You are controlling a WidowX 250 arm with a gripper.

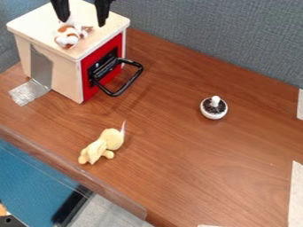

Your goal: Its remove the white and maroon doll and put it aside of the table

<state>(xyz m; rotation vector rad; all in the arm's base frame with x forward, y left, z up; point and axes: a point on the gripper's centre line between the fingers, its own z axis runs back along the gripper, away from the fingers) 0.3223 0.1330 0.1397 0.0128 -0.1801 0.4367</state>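
Removal pending: the white-and-maroon doll [68,35] rests on the toy oven [64,79], apparently just below the spread end effector [83,23]. Grasping, lifting and placement on the table [168,155] remain.

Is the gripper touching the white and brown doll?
Cannot tell. In the camera view, one jaw of the gripper overlaps the upper edge of the doll, and neither contact nor gap shows plainly.

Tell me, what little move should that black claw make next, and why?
Probably ease the gripper down toward the white and brown doll: its fingers are apart, and the doll lies right by them on the wooden box, not yet on the table.
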